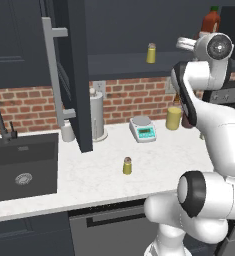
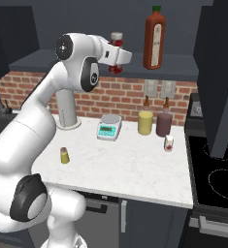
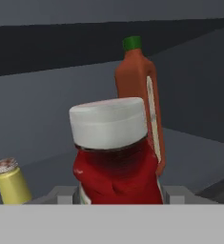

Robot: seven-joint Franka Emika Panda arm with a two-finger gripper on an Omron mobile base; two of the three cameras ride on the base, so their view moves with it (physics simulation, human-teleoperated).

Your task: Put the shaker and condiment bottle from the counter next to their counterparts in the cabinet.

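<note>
**Condiment bottle carried up to the cabinet shelf**

Closest to the hand camera, the condiment bottle sits clamped in the gripper, jaws narrowed on its red body. Beyond it stand the shelf shaker and the tall sauce bottle in the cabinet. I judge the placing step is running; next it must be set upright beside the tall bottle, then released. Second shaker waits on the table.

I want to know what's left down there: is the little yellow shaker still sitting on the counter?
Yes, the shaker stands upright on the counter.
</note>
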